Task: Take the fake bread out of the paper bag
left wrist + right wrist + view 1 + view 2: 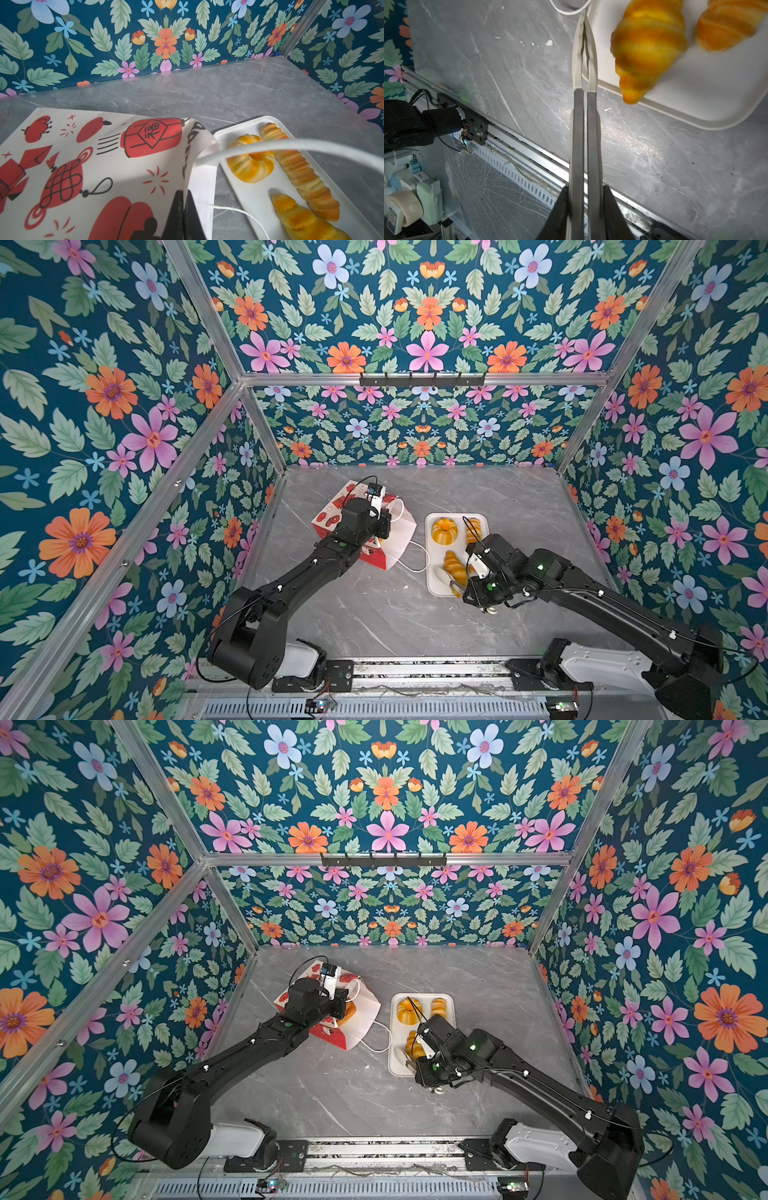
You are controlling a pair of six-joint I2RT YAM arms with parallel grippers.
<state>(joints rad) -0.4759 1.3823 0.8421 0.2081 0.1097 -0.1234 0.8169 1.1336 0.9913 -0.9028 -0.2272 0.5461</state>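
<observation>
Low in the right wrist view, the right gripper (585,195) is clamped on a pair of tongs (584,124). Their white tips are pressed together and empty, and they lie at the edge of the tray (695,108), just beside a croissant (648,47). A ring bun (444,529) and a twisted loaf (301,172) also lie on the tray, right of centre in both top views. Left of the tray and farther back, the paper bag (83,166) tilts toward it, its mouth rim pinched by the left gripper (184,216). An orange piece (348,1013) shows inside the mouth, so I judge that three pieces are out and at least one is left.
</observation>
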